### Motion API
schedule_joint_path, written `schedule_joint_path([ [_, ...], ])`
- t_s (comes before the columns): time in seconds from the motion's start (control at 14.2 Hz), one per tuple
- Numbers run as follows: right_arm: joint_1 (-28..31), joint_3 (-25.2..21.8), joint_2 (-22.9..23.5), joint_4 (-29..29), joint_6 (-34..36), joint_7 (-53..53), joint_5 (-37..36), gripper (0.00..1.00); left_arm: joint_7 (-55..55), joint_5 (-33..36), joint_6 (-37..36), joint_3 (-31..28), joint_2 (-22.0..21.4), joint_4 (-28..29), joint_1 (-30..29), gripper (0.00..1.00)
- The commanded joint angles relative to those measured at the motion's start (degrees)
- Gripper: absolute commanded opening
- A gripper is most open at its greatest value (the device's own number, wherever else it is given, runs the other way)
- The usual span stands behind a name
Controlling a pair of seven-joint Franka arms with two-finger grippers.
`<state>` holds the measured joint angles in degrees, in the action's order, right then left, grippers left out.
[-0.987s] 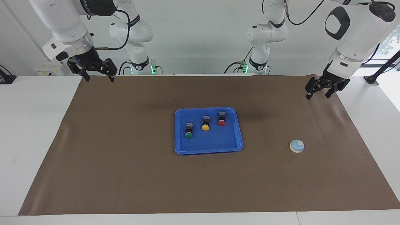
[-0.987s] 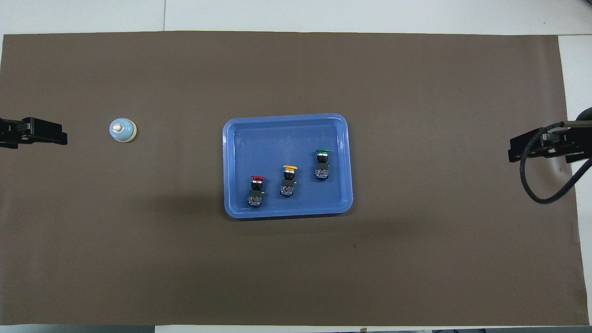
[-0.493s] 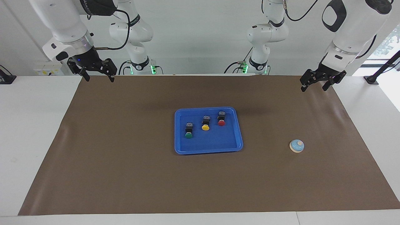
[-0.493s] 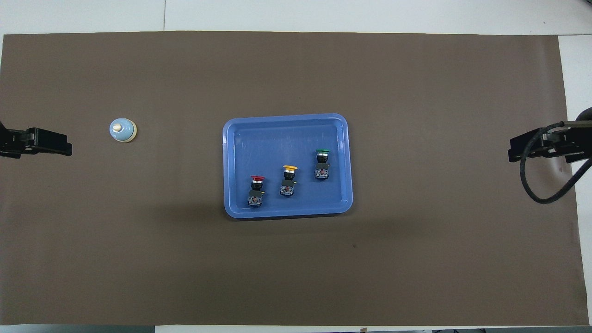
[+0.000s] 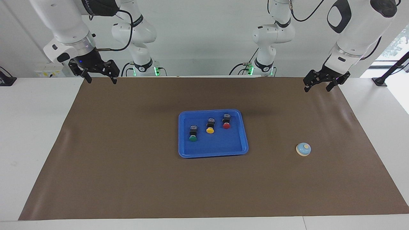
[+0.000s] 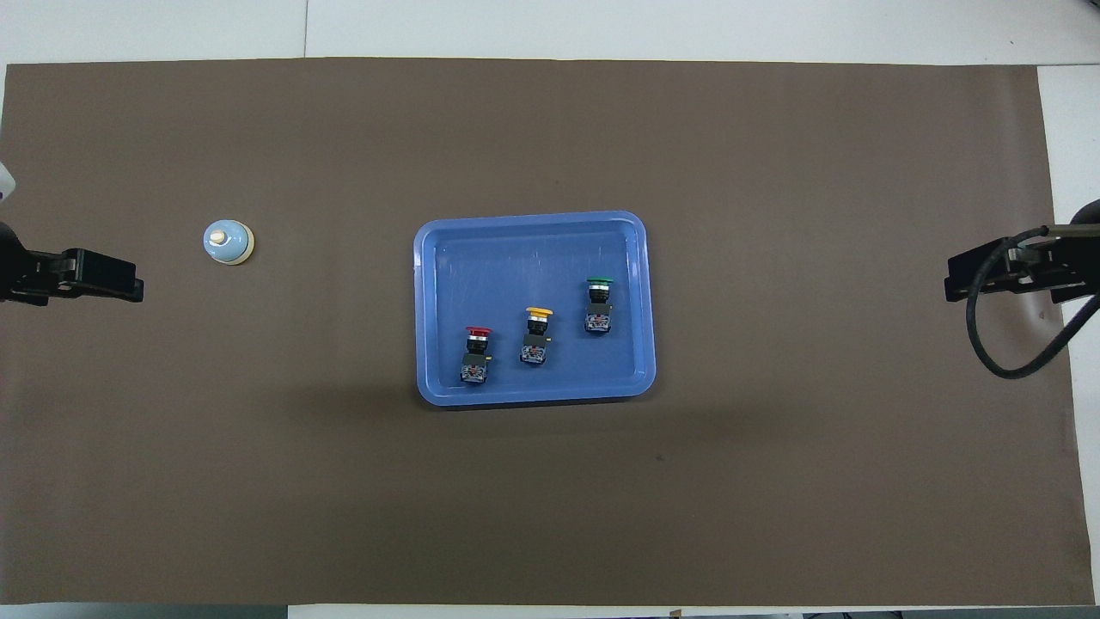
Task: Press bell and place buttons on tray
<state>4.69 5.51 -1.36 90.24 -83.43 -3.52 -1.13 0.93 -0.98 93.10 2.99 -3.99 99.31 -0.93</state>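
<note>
Both grippers hang at the top of the facing view, over the robot-side edge of the brown mat (image 5: 127, 179). The right gripper (image 5: 100, 80) is at upper left there, fingers spread apart with nothing between them. The left gripper (image 5: 316, 87) is at upper right, fingers also apart and holding nothing.

Mid-frame sits the blue tray (image 5: 220, 147), flat on the mat. All three buttons lie in its robot-side half: the red button (image 5: 226, 121), the yellow button (image 5: 210, 125) beside it, then the green button (image 5: 192, 133), slightly farther from the robots.

Farther out, at the right of the facing view, the bell (image 5: 303, 149) stands alone on the mat, well apart from the tray.
</note>
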Motion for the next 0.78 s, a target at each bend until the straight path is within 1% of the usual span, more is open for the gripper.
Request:
schedule_joint_path([
  [0.0, 1.1, 0.8, -0.8, 1.0, -0.2, 0.4, 0.0, 1.0, 0.7, 0.5, -1.3, -0.4, -1.0, 0.9, 1.3, 1.0],
  [0.7, 1.0, 0.9, -0.8, 1.0, -0.2, 0.5, 0.0, 1.0, 0.7, 0.3, -0.5, -0.5, -1.2, 0.8, 1.2, 1.0],
])
